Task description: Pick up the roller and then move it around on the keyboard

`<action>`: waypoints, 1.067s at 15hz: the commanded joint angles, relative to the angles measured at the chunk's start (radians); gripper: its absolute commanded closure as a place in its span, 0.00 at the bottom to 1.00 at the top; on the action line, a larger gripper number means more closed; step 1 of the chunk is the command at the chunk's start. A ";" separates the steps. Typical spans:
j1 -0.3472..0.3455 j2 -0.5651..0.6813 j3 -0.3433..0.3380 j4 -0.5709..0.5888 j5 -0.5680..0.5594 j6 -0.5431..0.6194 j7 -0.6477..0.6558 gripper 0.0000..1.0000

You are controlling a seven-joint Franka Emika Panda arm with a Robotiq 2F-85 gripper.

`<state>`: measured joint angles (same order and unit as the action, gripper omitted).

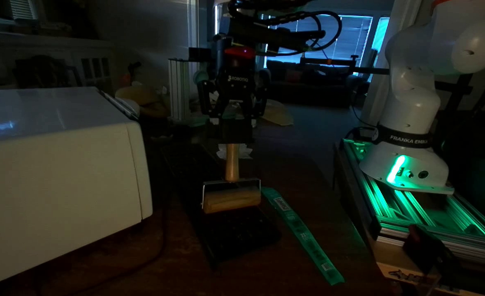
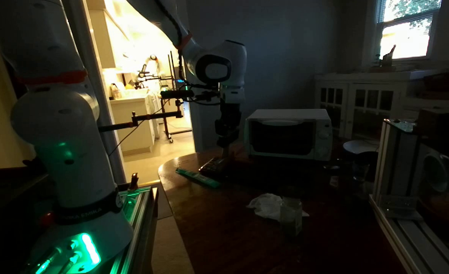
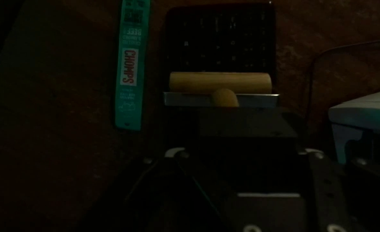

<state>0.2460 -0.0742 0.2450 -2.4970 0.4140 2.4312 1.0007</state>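
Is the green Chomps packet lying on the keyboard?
No, the wrist view shows the green packet on the table beside the keyboard, with a gap between them.

Upper end of the roller (image 1: pixel 232 175) out of my sight inside the gripper (image 1: pixel 234 137), the keyboard (image 3: pixel 222 38) mostly illegible.

Mostly dim; a bluish slatted window (image 1: pixel 352 37) glows behind the black jointed hand (image 1: pixel 233 135), the black rectangular keyboard (image 1: pixel 242 232) beneath shadowed.

Roller (image 3: pixel 221 83): tan, wood-grained; frame (image 3: pixel 190 100) silver-grey. Keyboard (image 3: pixel 221 35), at the roller's 12 o'clock in the wrist view: black, pale lettering. Packet (image 3: pixel 132 66), 9 o'clock: green, white panel, red letters. Gripper (image 1: pixel 235 137): black. Oven (image 2: pixel 287 133): white, dark front.
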 commanded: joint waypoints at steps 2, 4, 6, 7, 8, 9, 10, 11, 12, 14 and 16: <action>-0.040 0.016 -0.031 0.008 -0.041 -0.020 -0.027 0.67; -0.056 0.020 -0.043 0.009 -0.053 -0.005 -0.029 0.67; -0.069 0.025 -0.056 0.017 -0.064 -0.004 -0.033 0.67; -0.075 0.028 -0.060 0.020 -0.074 -0.002 -0.030 0.67; -0.082 0.033 -0.065 0.026 -0.087 -0.002 -0.027 0.67; -0.087 0.037 -0.070 0.031 -0.093 -0.003 -0.026 0.67; -0.094 0.041 -0.076 0.036 -0.106 -0.003 -0.024 0.67; -0.100 0.045 -0.080 0.041 -0.120 -0.003 -0.021 0.67; -0.106 0.049 -0.086 0.047 -0.130 -0.004 -0.021 0.67; -0.117 0.060 -0.098 0.065 -0.155 -0.007 -0.025 0.67; -0.128 0.069 -0.109 0.082 -0.185 -0.006 -0.019 0.67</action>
<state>0.1347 -0.0403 0.1497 -2.4508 0.2767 2.4307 0.9793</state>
